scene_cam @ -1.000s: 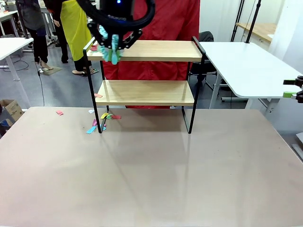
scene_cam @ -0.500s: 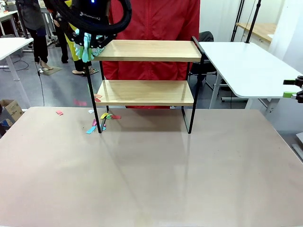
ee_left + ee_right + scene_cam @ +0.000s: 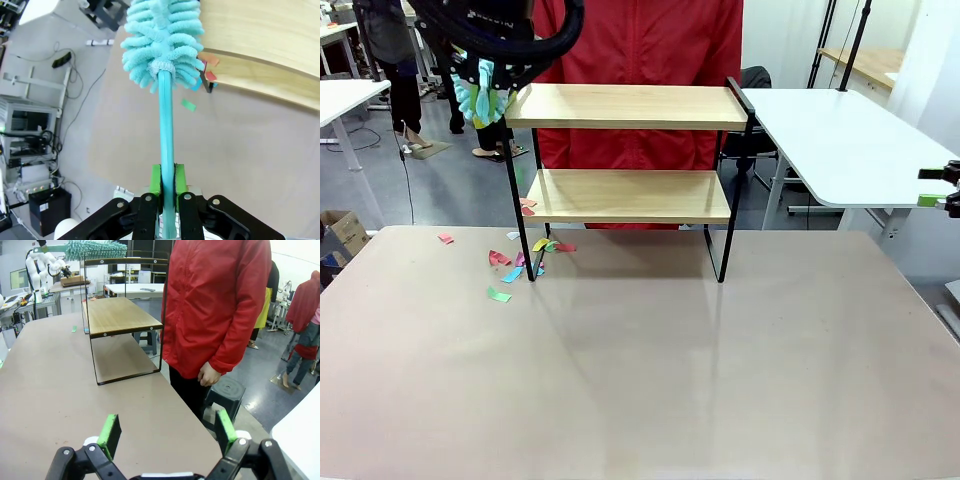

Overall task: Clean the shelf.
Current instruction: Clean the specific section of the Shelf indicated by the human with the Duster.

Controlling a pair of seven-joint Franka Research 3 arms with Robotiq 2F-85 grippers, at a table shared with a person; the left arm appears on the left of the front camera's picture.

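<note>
**A:** Biggest first?

**B:** Table (image 3: 720,380): wide, flat, matte grey-beige top. On its far half, in the middle, stands the shelf (image 3: 630,150). It has two smooth light wooden boards, one over the other and both level, in a thin black metal frame with slim legs and raised end rails. Just behind it is a person (image 3: 650,40) in a glossy red jacket.

**A:** Orientation of the shelf?

**B:** Upright. Its long axis runs left to right across the front view, broad side toward the robot.

**A:** Claws?

**B:** The left gripper (image 3: 167,179) has its green pads clamped on the smooth teal handle of a duster (image 3: 162,45). The duster's head is fluffy, with looped teal strands, and hangs just past the left end of the top board. Contact with the board: cannot tell. The right gripper (image 3: 167,432) has its jaws spread wide, nothing between them, off the table's right side.

**A:** Small stuff?

**B:** Paper scraps (image 3: 500,294), flat and in mixed colours, lie scattered on the table by the shelf's left front leg. A few lie on the lower board's left end.
</note>
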